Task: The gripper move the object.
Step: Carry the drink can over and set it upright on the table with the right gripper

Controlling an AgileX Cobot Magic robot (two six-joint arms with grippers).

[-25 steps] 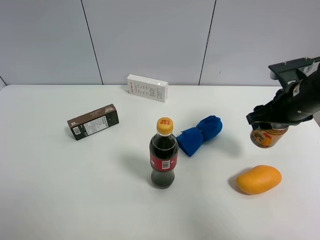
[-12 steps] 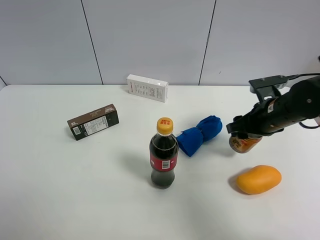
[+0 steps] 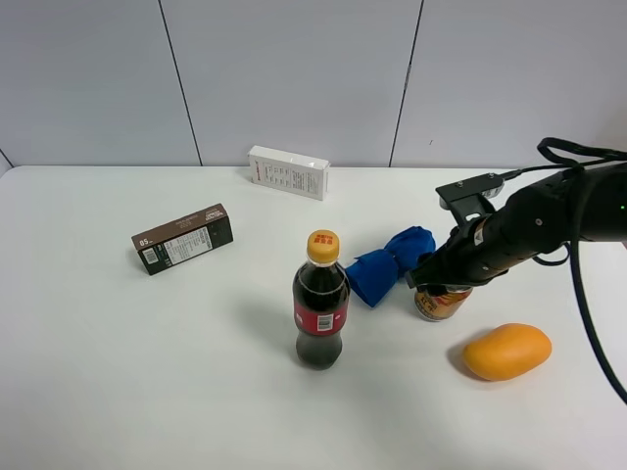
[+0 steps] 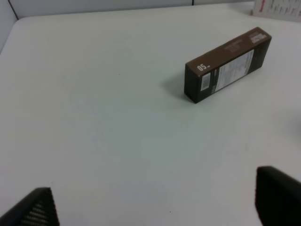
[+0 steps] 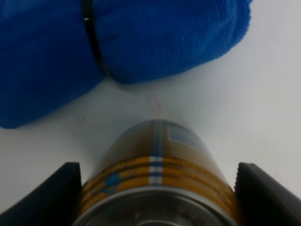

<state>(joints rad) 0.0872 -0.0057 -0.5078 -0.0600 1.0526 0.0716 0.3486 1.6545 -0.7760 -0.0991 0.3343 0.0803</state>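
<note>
Brown box [image 4: 228,63] marked "05", gold can [image 3: 441,305] clamped by right end effector [image 3: 443,286]

brown box [image 4: 228,63], "05" printed near one end

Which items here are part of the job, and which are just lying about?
Part of the job:
right gripper, closed around the gold-orange can

Lying about:
cola bottle
blue cloth, beside the can
mango
brown box
white box
left gripper, open, holding nothing
</note>
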